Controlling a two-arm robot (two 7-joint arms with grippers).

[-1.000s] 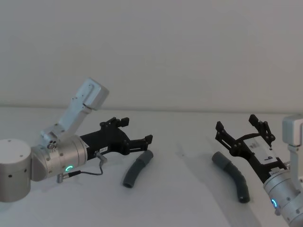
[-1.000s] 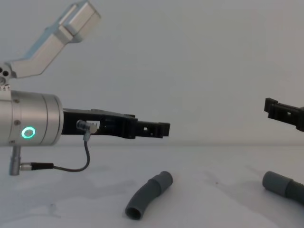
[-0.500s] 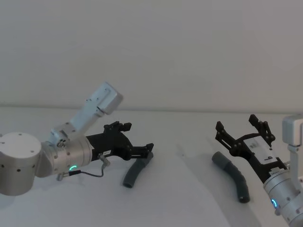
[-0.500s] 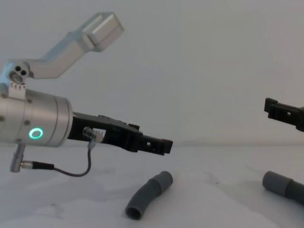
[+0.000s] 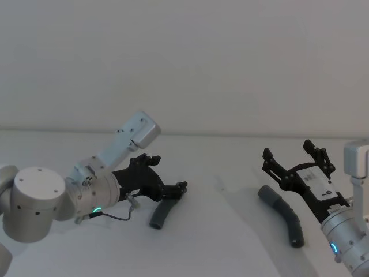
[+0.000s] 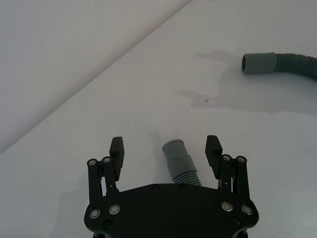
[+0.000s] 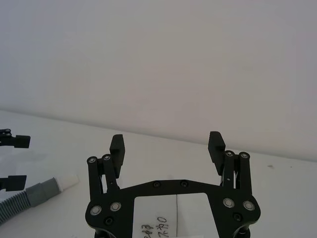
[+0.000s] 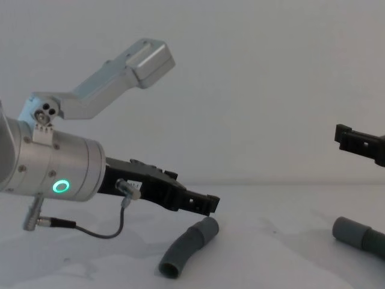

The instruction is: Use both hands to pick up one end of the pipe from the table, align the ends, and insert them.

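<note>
Plain white matte table (image 5: 219, 231): carries both pipe pieces, well apart. Left black two-fingered gripper (image 6: 165, 145), on silver cylindrical wrist (image 8: 78, 165) with green ring light (image 8: 59, 186): low over the table, fingers spread, straddling the far end of the short curved dark-grey plastic pipe piece (image 5: 161, 212); gaps on both sides, no grip. Right black two-fingered gripper (image 5: 287, 149): fingers apart, holding nothing, above the longer curved dark-grey ribbed pipe piece (image 5: 282, 214), which lies on the table

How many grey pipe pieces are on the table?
2. One dark-grey plastic pipe piece lies on the white table just under the left claw; a second dark-grey pipe piece lies near the right claw.
</note>
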